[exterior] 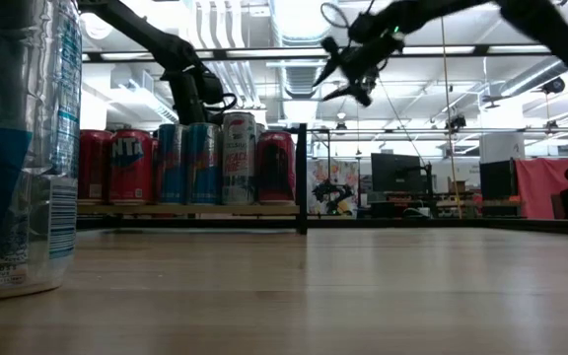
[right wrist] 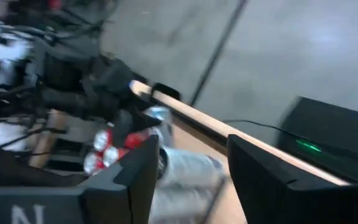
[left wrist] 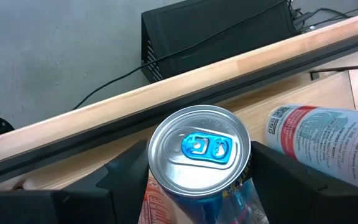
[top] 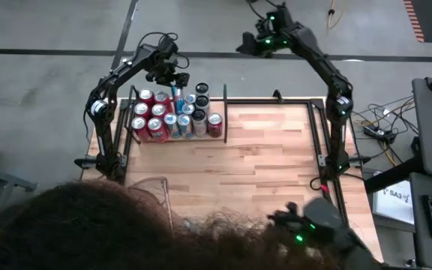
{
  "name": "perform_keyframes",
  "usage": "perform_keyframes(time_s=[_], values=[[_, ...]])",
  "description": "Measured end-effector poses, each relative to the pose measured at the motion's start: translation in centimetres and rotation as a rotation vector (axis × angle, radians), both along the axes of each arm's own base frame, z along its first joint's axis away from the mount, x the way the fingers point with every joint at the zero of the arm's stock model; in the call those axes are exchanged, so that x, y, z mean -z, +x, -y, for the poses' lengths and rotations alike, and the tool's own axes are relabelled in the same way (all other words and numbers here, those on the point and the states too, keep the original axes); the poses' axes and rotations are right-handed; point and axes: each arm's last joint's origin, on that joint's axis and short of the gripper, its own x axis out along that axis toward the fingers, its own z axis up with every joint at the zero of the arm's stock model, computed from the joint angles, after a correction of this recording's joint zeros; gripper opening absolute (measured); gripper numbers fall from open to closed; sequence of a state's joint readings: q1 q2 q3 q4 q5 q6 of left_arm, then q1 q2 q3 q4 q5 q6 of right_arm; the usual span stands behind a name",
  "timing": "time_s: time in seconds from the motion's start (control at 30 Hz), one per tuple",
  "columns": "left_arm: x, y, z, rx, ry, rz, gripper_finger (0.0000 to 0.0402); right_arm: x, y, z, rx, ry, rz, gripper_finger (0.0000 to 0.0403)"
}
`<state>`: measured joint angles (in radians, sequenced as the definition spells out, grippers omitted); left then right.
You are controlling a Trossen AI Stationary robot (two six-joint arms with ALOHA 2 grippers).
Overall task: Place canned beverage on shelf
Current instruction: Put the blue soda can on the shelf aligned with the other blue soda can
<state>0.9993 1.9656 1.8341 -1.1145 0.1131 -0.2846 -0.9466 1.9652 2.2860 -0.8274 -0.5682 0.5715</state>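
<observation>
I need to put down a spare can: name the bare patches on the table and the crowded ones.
Free: the wide wood table, from the cans rightward to the right frame rail and forward toward the near edge. Crowded: the shelf at the far left, packed with cans, with the left gripper above them.

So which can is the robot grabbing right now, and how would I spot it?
Look at the far left corner of the wooden table, where cans stand packed in the black-framed shelf. The left gripper is over the back of that bunch, its fingers either side of one can. That can has a bright blue pull tab on its silver top and a blue side, while many neighbours are red.
</observation>
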Motion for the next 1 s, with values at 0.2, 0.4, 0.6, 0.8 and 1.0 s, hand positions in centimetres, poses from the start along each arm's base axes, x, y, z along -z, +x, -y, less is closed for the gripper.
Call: perform_keyframes(time_s=[0.2,0.4,0.6,0.8,1.0], values=[[-0.2,0.2,0.2,0.022,0.01,0.001,0.0235,4.2,2.8,3.4,-0.069,0.04,0.099,0.0163],[-0.2,0.5,0.4,0.047,0.019,-0.001,0.0235,5.2,3.2,4.0,-0.085,0.009,0.081,0.0162],[-1.1,0.5,0.5,0.063,0.064,0.019,0.0235,5.2,3.2,4.1,-0.072,-0.045,0.06,0.0162],[-2.3,0.2,0.8,0.088,0.146,-0.005,0.0235,5.2,3.5,3.9,-0.083,-0.091,0.042,0.0162],[-3.0,0.3,0.9,0.091,0.187,0.02,0.0235,5.2,3.7,3.7,-0.085,-0.12,0.028,0.0162]])
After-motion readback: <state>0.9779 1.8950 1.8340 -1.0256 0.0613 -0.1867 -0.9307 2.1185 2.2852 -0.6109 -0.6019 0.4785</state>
